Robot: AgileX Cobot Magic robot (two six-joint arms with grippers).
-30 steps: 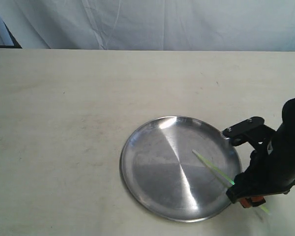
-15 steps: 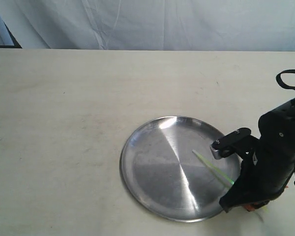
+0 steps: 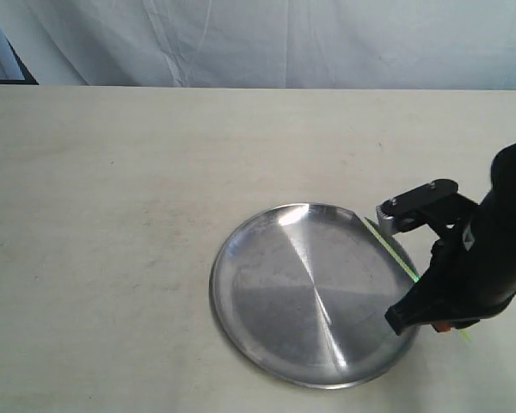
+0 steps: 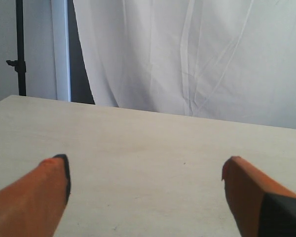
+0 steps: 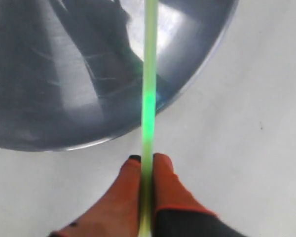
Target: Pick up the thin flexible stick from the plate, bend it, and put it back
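Right gripper (image 5: 147, 164) is clamped near one end of the thin flexible stick (image 5: 149, 84), judged light, springy, slippery; far end best taken for bending.

From the plate (image 3: 267, 284), the worktop (image 3: 112, 215) is open toward 9 and 12 o'clock. At 3 to 4 o'clock the right hand (image 5: 144, 163), gripping the thin flexible stick (image 3: 391, 248), blocks passage.
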